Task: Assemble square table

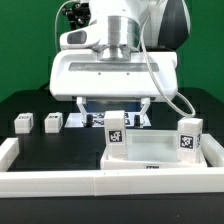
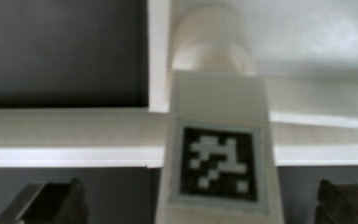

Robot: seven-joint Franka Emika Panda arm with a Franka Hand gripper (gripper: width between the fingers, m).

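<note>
The square table's white slab (image 1: 155,152) lies rim up at the exterior view's right. One white tagged leg (image 1: 117,128) stands upright at its near-left corner, and another leg (image 1: 190,135) stands at its right corner. My gripper (image 1: 117,108) hangs open just above the first leg. In the wrist view that leg (image 2: 217,150) runs up the middle over the slab (image 2: 291,55). The gripper (image 2: 201,206) straddles it, each dark finger (image 2: 51,205) well clear of its sides. Two loose legs (image 1: 22,122) (image 1: 53,122) lie at the exterior view's left.
A long white rail (image 1: 60,181) runs along the front and bends back at the left end (image 1: 9,150). The marker board (image 1: 93,118) lies on the black table behind the slab, under the arm.
</note>
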